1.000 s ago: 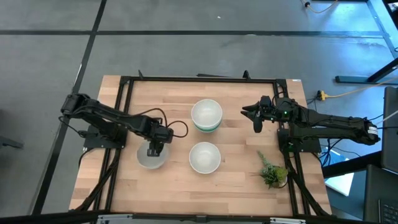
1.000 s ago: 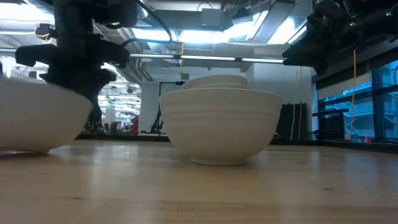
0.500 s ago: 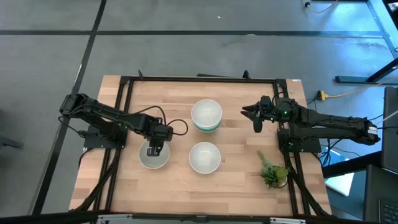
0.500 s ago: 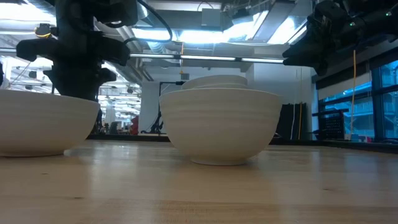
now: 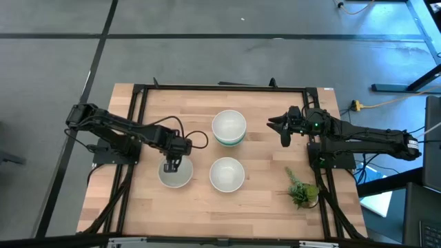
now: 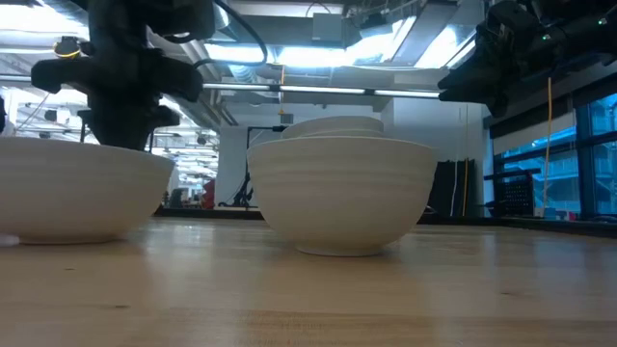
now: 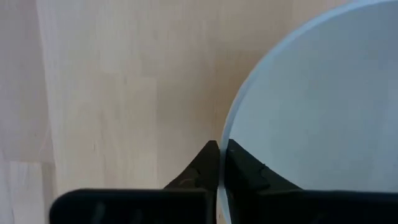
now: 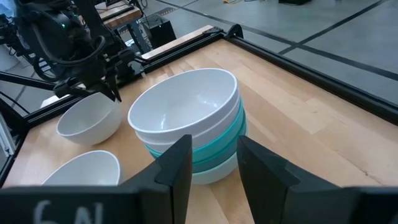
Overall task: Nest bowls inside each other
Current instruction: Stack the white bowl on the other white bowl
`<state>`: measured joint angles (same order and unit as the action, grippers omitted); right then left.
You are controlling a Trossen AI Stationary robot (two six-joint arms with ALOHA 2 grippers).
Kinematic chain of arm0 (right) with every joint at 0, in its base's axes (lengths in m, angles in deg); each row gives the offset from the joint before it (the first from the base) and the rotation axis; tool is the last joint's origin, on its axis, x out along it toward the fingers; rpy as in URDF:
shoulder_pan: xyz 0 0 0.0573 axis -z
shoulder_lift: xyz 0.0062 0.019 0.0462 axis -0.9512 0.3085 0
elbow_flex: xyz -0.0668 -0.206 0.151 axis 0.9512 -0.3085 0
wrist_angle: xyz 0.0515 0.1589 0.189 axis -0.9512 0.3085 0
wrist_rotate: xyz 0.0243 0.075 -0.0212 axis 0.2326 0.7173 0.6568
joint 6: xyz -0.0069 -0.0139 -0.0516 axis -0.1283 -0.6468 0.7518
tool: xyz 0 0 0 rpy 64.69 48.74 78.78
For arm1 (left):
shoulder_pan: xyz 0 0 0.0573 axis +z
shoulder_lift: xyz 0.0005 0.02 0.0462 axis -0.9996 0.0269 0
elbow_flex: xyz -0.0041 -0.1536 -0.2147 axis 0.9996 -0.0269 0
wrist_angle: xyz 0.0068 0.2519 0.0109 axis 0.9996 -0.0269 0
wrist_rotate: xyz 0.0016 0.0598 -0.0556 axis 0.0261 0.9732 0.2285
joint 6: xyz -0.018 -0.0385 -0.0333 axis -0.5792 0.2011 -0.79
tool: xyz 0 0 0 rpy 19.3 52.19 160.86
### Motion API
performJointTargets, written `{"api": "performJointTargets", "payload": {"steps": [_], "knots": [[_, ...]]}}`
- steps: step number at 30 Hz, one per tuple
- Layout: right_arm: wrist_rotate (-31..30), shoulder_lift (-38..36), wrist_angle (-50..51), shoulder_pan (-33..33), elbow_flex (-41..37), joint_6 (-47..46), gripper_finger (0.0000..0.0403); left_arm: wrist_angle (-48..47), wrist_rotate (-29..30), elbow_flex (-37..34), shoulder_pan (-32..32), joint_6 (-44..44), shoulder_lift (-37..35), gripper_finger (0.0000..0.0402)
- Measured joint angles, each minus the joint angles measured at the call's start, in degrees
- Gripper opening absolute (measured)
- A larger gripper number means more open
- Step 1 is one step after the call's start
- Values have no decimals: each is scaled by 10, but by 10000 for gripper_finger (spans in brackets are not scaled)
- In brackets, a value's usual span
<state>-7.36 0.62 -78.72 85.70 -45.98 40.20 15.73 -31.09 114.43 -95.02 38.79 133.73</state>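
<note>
A white bowl (image 5: 176, 175) (image 6: 77, 193) stands on its base on the table's left half, and my left gripper (image 5: 171, 164) (image 7: 219, 149) is shut on its rim. A second white bowl (image 5: 227, 174) (image 6: 342, 193) stands alone near the middle. Behind it is a nested stack (image 5: 229, 128) (image 8: 193, 124), with a white bowl on top and turquoise and pale green bowls under it. My right gripper (image 5: 283, 131) (image 8: 214, 165) hovers open to the right of the stack, with nothing between its fingers. My left gripper pinches the bowl's far rim (image 7: 231, 124), with one finger outside the wall and one inside. The fingers (image 7: 205, 165) come from above, pointing down. The bowl sits upright with its base on the table.
A small green plant sprig (image 5: 302, 191) lies near the table's right front. A black frame (image 5: 220, 87) runs around the wooden top. Bare wood lies along the near edge and between the bowls.
My left gripper has shut on the left white bowl's far rim. As the fingers closed, the bowl slid a little toward the table's right and settled level on the table.
</note>
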Motion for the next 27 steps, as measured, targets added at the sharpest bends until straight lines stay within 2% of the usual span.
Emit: {"api": "performJointTargets", "payload": {"steps": [8, 14, 21, 27], "knots": [[0, 0, 0, 0, 0, -13, 129, 35, 11, 3, 51, 11, -18, 3], [0, 0, -1, 0, 0, -13, 129, 86, 8, 48, 109, 57, -58, 2], [0, 0, -1, 0, 0, -13, 129, 83, 6, 179, 171, 107, -85, 2], [0, 0, -1, 0, 0, -13, 129, 63, 1, 312, 218, 108, -38, 2]]}}
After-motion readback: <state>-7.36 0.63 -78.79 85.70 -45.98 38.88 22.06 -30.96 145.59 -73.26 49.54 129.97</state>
